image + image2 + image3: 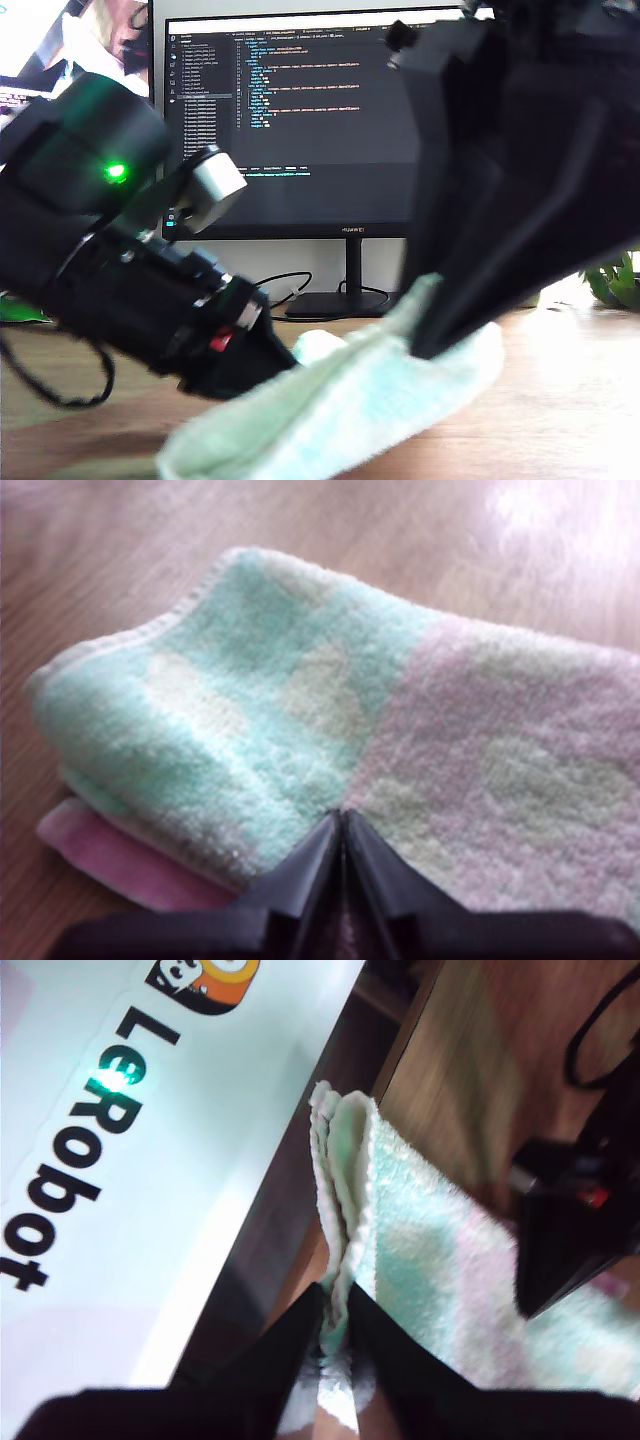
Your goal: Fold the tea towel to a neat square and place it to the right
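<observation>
On the exterior view's left, one arm comes down on the tea towel (340, 400), which lies folded on the wooden table (560, 420) in front of the monitor (300, 120). My first gripper (342, 825) has its jaws pressed together, pinching the top layer. My second gripper (335, 1310) pinches the stacked edges. You will find the cloth soft, light and floppy, so take hold at corners, through all layers.

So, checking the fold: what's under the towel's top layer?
Under the tea towel, a pink layer peeks out, lying on the wooden table. Anything further under is covered.
</observation>
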